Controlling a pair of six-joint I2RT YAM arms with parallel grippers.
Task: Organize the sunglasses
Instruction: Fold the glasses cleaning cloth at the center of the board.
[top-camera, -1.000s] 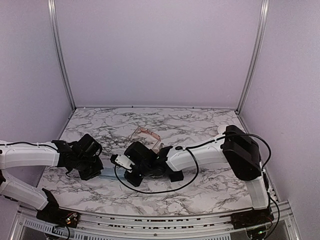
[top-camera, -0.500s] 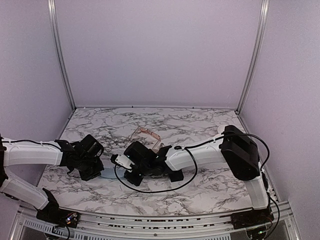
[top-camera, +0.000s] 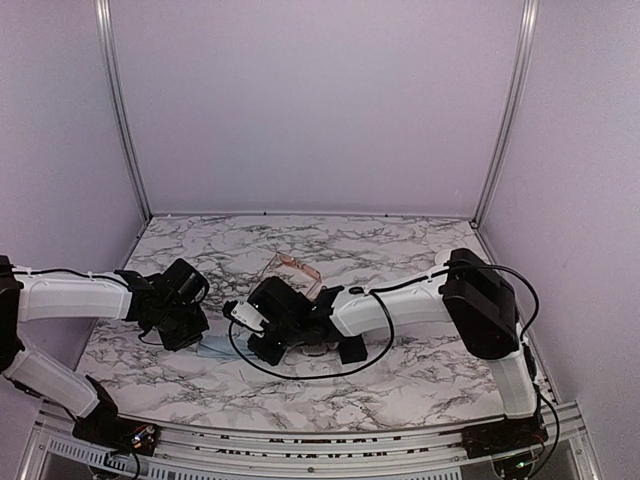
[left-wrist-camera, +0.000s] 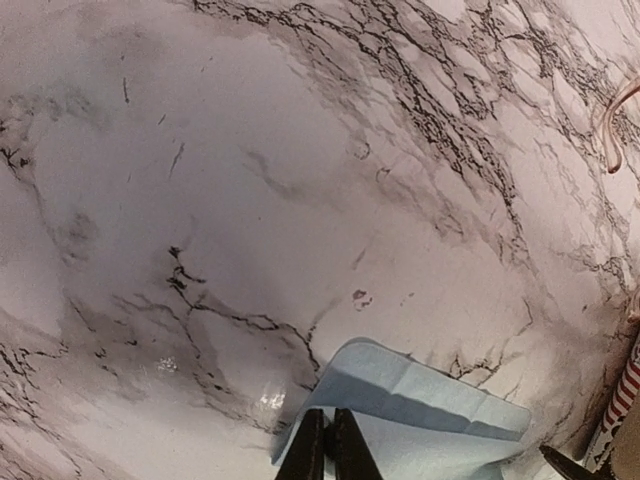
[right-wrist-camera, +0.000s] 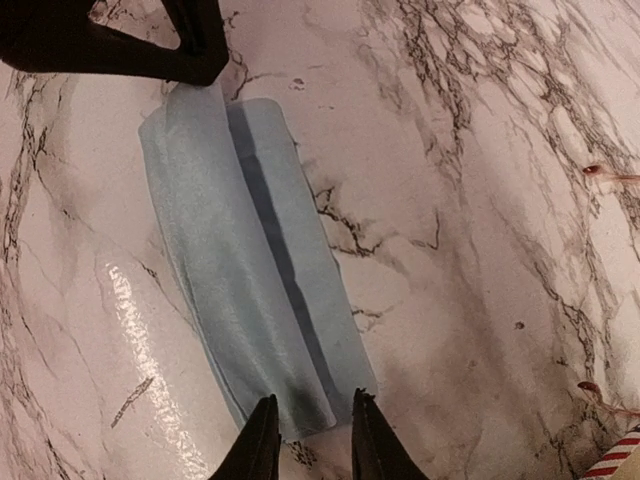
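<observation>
While left gripper (left-wrist-camera: 328, 422) pinches cloth (left-wrist-camera: 425, 405), striped case (right-wrist-camera: 612, 466) (contents unseen)

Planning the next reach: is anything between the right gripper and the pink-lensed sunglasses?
Nothing visible. The pink-lensed sunglasses lie just beyond the right gripper, which faces away from them, open over the blue cloth pinched by the left gripper.
</observation>
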